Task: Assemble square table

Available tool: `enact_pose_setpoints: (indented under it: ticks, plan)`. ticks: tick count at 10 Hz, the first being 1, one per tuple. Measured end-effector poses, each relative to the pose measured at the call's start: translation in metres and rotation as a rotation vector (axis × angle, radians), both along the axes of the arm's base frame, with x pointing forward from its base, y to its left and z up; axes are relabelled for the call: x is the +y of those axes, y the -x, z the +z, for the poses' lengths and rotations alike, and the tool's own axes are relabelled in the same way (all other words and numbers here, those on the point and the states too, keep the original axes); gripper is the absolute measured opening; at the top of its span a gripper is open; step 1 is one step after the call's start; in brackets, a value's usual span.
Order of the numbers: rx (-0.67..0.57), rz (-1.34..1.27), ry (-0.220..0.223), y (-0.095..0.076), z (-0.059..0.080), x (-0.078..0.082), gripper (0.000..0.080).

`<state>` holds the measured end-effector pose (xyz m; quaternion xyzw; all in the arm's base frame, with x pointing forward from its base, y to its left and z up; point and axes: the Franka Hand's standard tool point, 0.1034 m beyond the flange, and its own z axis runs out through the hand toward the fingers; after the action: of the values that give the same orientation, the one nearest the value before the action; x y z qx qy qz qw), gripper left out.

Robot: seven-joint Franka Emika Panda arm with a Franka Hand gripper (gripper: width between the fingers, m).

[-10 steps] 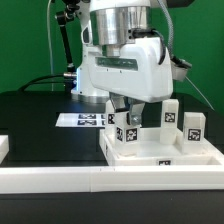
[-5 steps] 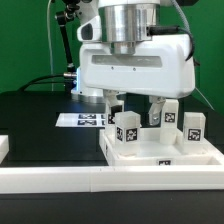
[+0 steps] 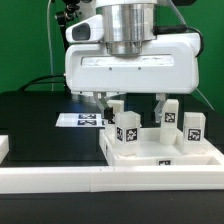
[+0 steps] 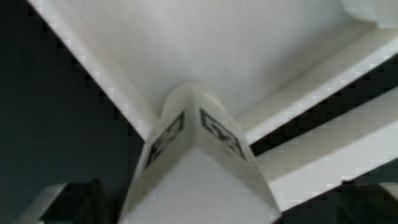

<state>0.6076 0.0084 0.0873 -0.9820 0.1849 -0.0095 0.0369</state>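
In the exterior view the fingers [image 3: 131, 103] stand spread wide apart and hold nothing, one finger on each side of a leg [image 3: 118, 110] that stands upright on the square slab [image 3: 160, 152]. There is visible room between each finger and that leg. Four legs stand on the slab: the tagged one between the fingers at the near edge, one behind it at the back left, one [image 3: 168, 116] toward the exterior view's right, and one [image 3: 193, 128] nearest the right edge. The slab lies on the black table [image 3: 40, 125], its front edge against the long white rail [image 3: 110, 178]. The marker board [image 3: 80, 119] lies flat behind, well apart. The wrist view shows a tagged leg [image 4: 192, 150] close up against the slab.
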Motion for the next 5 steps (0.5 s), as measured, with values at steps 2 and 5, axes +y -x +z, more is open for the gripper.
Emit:
enact_pose_setpoints:
  ticks: [2,5]
  plan:
    - [-0.015,0.169,0.010,-0.0004,-0.0003,-0.0005,0.0649]
    - [-0.039,0.397,0.024,-0.0008,-0.0012,-0.0026,0.0649]
